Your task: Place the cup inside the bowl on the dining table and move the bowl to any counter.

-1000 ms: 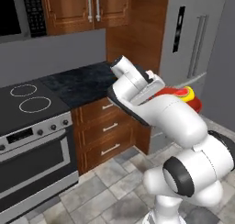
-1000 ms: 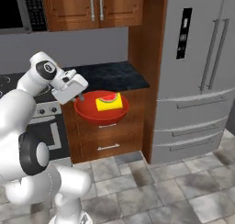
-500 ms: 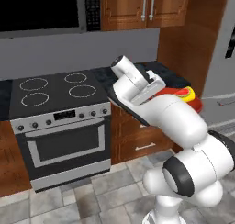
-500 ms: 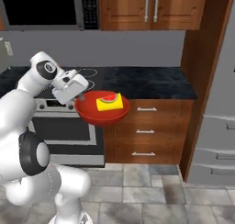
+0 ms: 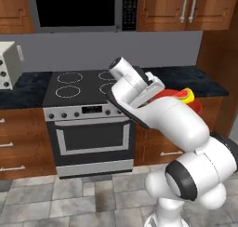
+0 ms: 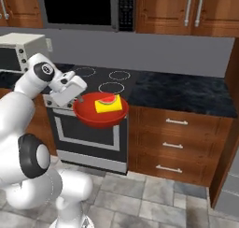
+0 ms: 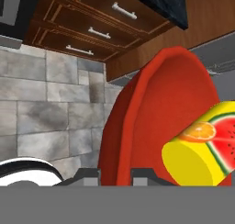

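The wide red bowl (image 6: 93, 117) hangs in the air in front of the stove, with the yellow cup (image 6: 108, 104) lying on its side inside it. My gripper (image 6: 79, 99) is shut on the bowl's left rim. In the hand view the bowl (image 7: 156, 122) rises between my fingertips (image 7: 87, 174), and the cup (image 7: 202, 147) with its fruit print lies at the right. From the left base view my arm covers most of the bowl (image 5: 197, 107); the cup (image 5: 187, 96) peeks over it. The dining table is out of view.
A black stone counter (image 6: 186, 94) over wooden drawers runs right of the black stove (image 6: 100, 80). It also shows in the left base view as counter (image 5: 195, 77) beside stove (image 5: 76, 84). A white toaster oven (image 6: 18, 52) stands at the left. Grey tiled floor lies below.
The whole picture has slid as the base turned: the fridge has mostly left the views and the stove now stands centred. The bowl with the cup stays held the same way.
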Robot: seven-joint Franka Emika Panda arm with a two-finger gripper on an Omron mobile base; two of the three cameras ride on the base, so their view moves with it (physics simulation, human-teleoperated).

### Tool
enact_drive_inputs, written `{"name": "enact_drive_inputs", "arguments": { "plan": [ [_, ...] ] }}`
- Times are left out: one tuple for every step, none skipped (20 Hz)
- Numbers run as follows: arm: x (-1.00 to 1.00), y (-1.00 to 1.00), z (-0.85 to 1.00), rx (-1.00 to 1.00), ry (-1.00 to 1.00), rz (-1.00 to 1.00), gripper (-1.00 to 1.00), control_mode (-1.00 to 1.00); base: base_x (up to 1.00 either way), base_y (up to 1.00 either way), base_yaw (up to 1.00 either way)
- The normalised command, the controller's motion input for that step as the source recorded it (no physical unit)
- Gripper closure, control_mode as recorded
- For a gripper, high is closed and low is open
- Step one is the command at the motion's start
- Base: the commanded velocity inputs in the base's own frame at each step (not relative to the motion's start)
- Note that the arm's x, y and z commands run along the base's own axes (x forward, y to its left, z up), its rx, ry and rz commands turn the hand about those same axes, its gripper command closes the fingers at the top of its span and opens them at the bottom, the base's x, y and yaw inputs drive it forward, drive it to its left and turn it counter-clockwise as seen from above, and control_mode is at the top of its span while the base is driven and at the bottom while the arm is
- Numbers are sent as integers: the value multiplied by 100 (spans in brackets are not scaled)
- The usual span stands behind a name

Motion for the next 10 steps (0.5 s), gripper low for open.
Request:
{"name": "enact_drive_inputs", "arguments": {
  "plan": [
    [0, 0, 0, 0, 0, 0, 100, 100, 26, -59, 16],
    [0, 0, 0, 0, 0, 0, 100, 100, 26, -63, 15],
    [0, 0, 0, 0, 0, 0, 100, 100, 29, -68, 15],
    [0, 0, 0, 0, 0, 0, 100, 100, 41, -78, 15],
    [0, 0, 0, 0, 0, 0, 100, 100, 46, -80, 14],
    [0, 0, 0, 0, 0, 0, 100, 100, 46, -79, 14],
    [0, 0, 0, 0, 0, 0, 100, 100, 43, -79, 14],
    [0, 0, 0, 0, 0, 0, 100, 100, 41, -76, 14],
    [0, 0, 0, 0, 0, 0, 100, 100, 39, -75, 14],
    [0, 0, 0, 0, 0, 0, 100, 100, 41, -74, 14]
  ]
}}
